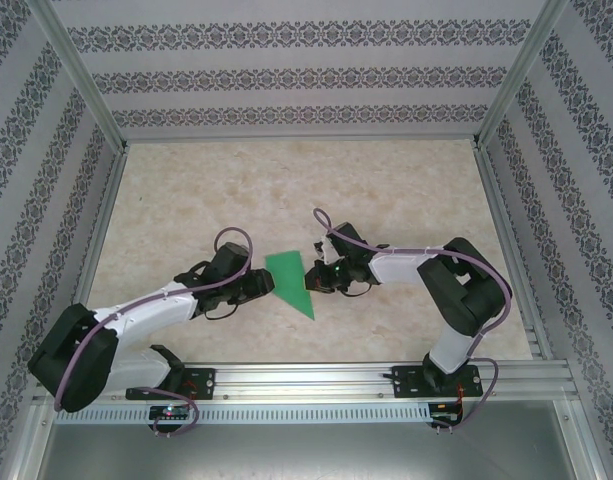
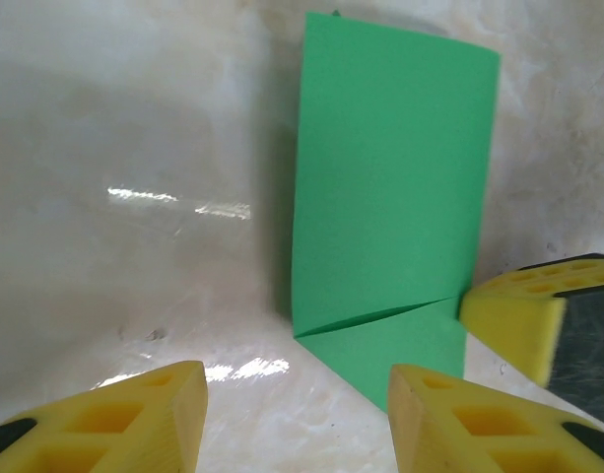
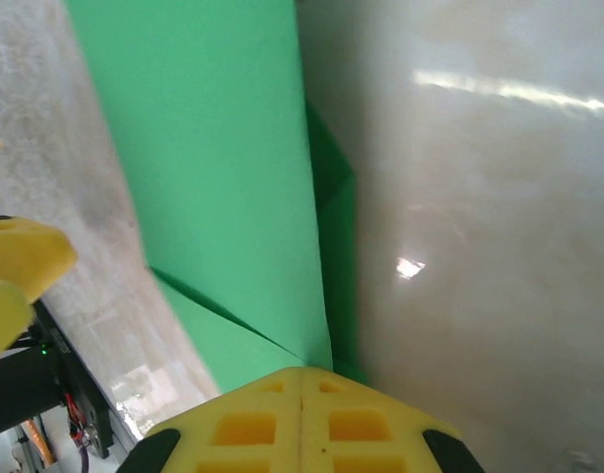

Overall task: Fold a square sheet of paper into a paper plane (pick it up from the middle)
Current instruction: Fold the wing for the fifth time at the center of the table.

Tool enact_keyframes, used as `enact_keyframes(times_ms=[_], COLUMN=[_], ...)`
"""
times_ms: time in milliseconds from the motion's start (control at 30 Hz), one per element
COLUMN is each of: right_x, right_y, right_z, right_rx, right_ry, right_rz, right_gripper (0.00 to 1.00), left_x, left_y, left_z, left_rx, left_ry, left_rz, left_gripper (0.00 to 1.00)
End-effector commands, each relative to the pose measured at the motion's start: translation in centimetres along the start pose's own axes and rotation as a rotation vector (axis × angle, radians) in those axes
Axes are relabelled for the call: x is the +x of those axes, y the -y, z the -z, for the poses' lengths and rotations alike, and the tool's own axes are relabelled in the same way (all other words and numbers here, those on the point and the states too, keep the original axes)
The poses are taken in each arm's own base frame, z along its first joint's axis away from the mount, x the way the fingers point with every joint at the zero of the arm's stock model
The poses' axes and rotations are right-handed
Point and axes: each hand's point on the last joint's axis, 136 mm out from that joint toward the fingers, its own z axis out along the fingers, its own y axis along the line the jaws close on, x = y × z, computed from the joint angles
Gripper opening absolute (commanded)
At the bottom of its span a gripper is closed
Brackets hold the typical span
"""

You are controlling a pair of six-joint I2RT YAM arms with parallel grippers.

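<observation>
The bright green paper (image 1: 291,276) lies mid-table, folded into a narrow wedge whose point faces the near edge. A slanted crease crosses the paper (image 2: 390,177) near its lower end, and its left side casts a shadow as if slightly raised. My left gripper (image 1: 258,285) sits just left of it, open, with its yellow fingers (image 2: 144,419) low over the bare table and nothing between them. My right gripper (image 1: 322,277) is shut, its tips (image 3: 302,379) against the right edge of the paper (image 3: 213,148). I cannot tell whether a layer is pinched.
The marbled tabletop (image 1: 286,190) has free room behind and beside the paper. Metal frame rails (image 1: 101,230) and patterned walls enclose it. The aluminium base rail (image 1: 316,378) runs along the near edge. One right finger (image 2: 513,315) shows beside the paper in the left wrist view.
</observation>
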Motion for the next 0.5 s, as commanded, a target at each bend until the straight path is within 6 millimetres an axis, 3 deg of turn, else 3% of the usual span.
enact_keyframes(times_ms=[0,467], right_x=[-0.1,0.9], right_y=[0.5,3.7], right_z=[-0.4,-1.8], right_rx=[-0.030,0.006], right_ry=[-0.005,-0.013], right_rz=[0.015,-0.076], right_gripper=[0.00,0.00], left_x=[-1.0,-1.0], left_y=[1.6,3.7], left_z=[-0.1,-2.6], left_rx=[0.055,0.132], left_ry=[0.012,-0.057], left_rz=[0.004,0.043], left_gripper=[0.52,0.55])
